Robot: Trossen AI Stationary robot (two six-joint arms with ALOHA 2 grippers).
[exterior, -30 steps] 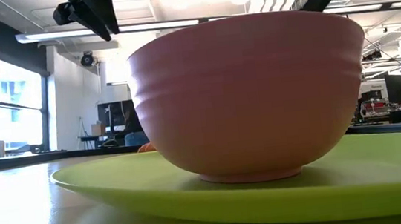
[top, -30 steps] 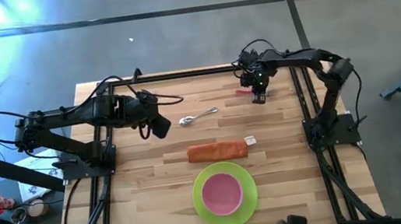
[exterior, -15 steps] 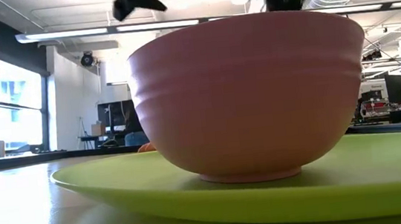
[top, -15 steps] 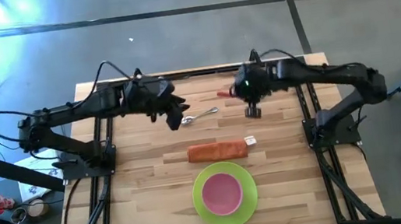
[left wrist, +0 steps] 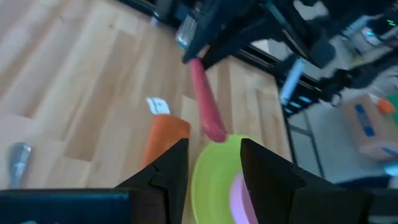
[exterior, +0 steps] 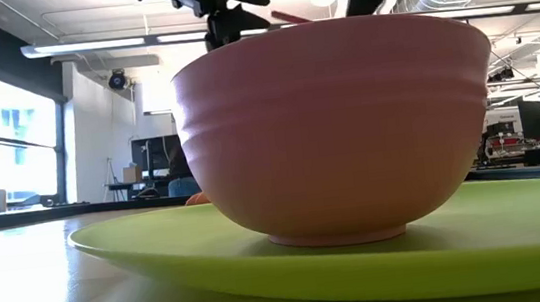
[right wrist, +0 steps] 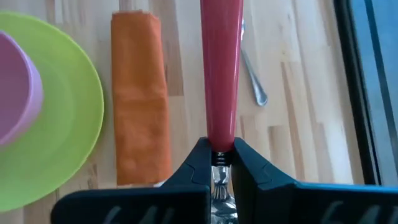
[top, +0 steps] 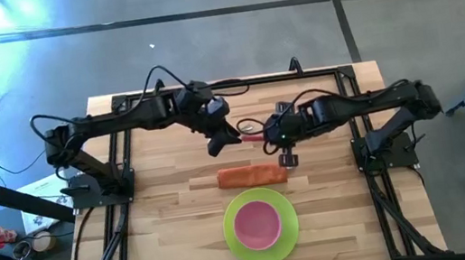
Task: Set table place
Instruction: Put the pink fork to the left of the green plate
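Note:
My right gripper [top: 275, 135] hangs over the table's middle, shut on the fork with the red handle [right wrist: 221, 68]. My left gripper [left wrist: 214, 168] is open just left of it, above the table [top: 158, 186], touching nothing. The silver spoon [right wrist: 252, 74] lies flat on the wood beneath both grippers. An orange folded napkin [top: 251, 176] lies nearer. The lime-green plate [top: 286, 236] sits at the near edge with the pink bowl [top: 258, 224] standing on it. In the low view the bowl [exterior: 338, 129] fills the picture and hides most of both arms. My right gripper pinches the fork between its two fingers at the metal neck [right wrist: 217, 158], just behind the red handle. The fork lies along the fingers, and the handle sticks out past their tips [top: 249, 128] toward the left gripper. It is lifted clear of the table; its tines are hidden.
A small white tag [top: 290, 164] lies at the napkin's right end. Black frame rails [top: 121, 209] run along both sides of the table by the arm bases. Bare wood shows left and right of the plate.
My right gripper has carried the fork from the far right part of the table toward its middle and nearer. My left gripper has swung right, from the left side to over the spoon, ending beside the fork's handle.

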